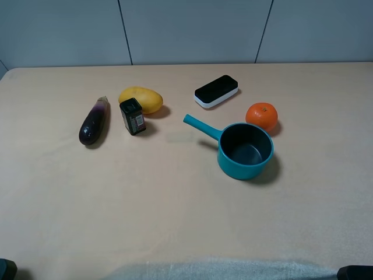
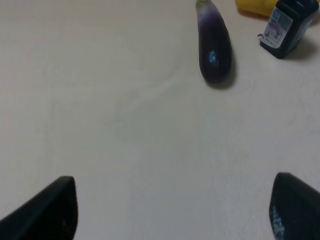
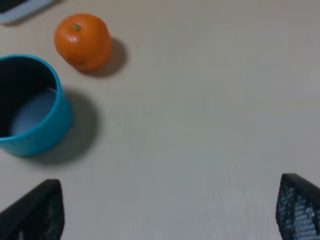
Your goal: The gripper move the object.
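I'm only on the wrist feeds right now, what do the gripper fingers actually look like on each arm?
Left gripper: two plain black fingers with blunt, rounded tips, no visible markings. Right gripper: similar black fingers, but with a fine mesh-like texture on the inner faces. No cables show; the arms themselves are out of view.

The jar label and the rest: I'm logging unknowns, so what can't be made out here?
- Jar label: too small from above, blurred in the left wrist view.
- Mango: cut off by the left wrist frame edge.
- Both arms: outside the high view, only dark corners show.
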Available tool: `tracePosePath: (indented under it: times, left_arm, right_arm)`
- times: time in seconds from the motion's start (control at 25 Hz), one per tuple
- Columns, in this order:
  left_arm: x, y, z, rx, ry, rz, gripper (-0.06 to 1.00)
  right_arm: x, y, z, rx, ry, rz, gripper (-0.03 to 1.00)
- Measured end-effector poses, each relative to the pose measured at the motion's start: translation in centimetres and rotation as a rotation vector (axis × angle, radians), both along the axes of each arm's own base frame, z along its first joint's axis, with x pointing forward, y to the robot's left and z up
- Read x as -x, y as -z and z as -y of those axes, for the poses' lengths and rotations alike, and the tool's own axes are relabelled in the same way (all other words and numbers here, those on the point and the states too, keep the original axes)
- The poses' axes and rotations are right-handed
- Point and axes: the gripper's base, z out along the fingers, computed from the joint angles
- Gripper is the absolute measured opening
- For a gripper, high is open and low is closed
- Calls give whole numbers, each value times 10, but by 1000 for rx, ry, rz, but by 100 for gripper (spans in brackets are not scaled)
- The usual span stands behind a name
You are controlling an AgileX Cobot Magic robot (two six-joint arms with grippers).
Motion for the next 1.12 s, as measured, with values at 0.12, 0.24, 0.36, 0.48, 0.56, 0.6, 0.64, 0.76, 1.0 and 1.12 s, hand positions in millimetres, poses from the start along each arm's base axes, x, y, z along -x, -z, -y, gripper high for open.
tracePosePath:
  times: [0.12, 0.24, 0.36, 0.48, 0.56, 0.6, 0.64, 0.76, 1.0, 1.12]
  left_arm:
    - [0, 0, 0, 0, 0, 0, 77]
    - [0, 0, 0, 0, 0, 0, 77]
    - [0, 0, 0, 0, 0, 0, 77]
    - [0, 0, 0, 0, 0, 0, 77]
    - [0, 0, 0, 0, 0, 0, 77]
    - [0, 0, 0, 0, 0, 0, 77]
    - [0, 0, 0, 0, 0, 0, 77]
    - [0, 0, 0, 0, 0, 0, 77]
    - [0, 0, 0, 0, 0, 0, 77]
    - [0, 0, 0, 0, 0, 0, 77]
  right_arm:
    - [-1, 8, 0, 7, -13, 11, 64]
    - [-2, 12, -1, 8, -25, 27, 64]
    - [-4, 12, -2, 21, -43, 47, 64]
    - [-5, 10, -2, 45, -62, 69, 64]
    - [-5, 10, -1, 52, -38, 71, 64]
    - [-4, 10, 0, 54, -18, 75, 64]
    - [-3, 10, 0, 56, 3, 82, 64]
    - [5, 11, 2, 52, 58, 124, 64]
    - [18, 13, 1, 47, 93, 196, 64]
    - [22, 13, 0, 53, 77, 224, 64]
